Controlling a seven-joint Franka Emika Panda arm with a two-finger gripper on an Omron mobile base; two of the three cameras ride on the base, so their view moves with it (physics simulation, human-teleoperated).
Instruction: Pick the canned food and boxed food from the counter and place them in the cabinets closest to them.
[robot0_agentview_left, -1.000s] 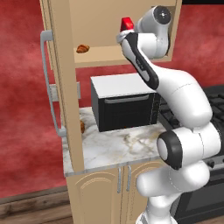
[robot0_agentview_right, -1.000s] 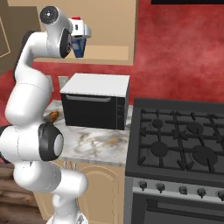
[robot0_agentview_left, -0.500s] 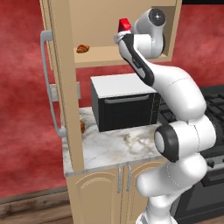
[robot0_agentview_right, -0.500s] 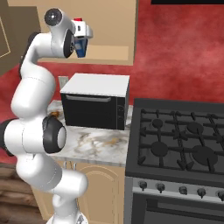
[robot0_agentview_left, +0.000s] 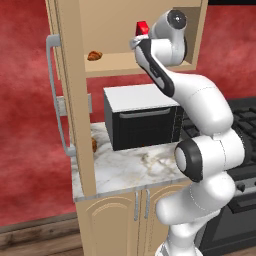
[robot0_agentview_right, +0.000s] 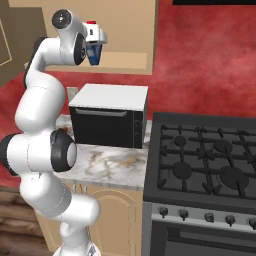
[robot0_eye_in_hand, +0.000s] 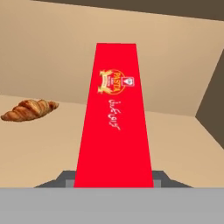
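You are looking at the white arm reaching up into the open light tan wooden wall cabinet (robot0_agentview_left: 125, 30), and its two-finger gripper (robot0_agentview_right: 95, 44) is clenching the small red rectangular pasta carton (robot0_eye_in_hand: 113, 118), which is hanging raised inside the cabinet opening, above the plain shelf (robot0_agentview_left: 112, 67) and not resting on it as far as the base views show. In the left base view the red top of the carton (robot0_agentview_left: 142, 27) is peeking out just beside the wrist; in the right base view its blue face is showing below the hand and a bit of red above it. In the hand view the carton is running straight away from the camera toward the tan back wall, its yellow crest and white script facing you, and the finger tips themselves are hiding under it. A brown croissant (robot0_eye_in_hand: 29, 110) is lying on the same shelf, off to the left side of the carton and well apart from it; you can see it also near the left edge of the shelf (robot0_agentview_left: 94, 55). The tall cabinet door with its long grey bar handle (robot0_agentview_left: 56, 95) is standing open to the left. Below the shelf a black microwave with a white top (robot0_agentview_left: 142, 117) is sitting on the white-grey marble counter with brown veining (robot0_agentview_left: 130, 170), close under the arm's upper links. A small brownish thing (robot0_agentview_left: 93, 145) is lying on the counter behind the door edge; you cannot tell what it is. The black gas stove (robot0_agentview_right: 210, 160) is sitting to the right of the counter.
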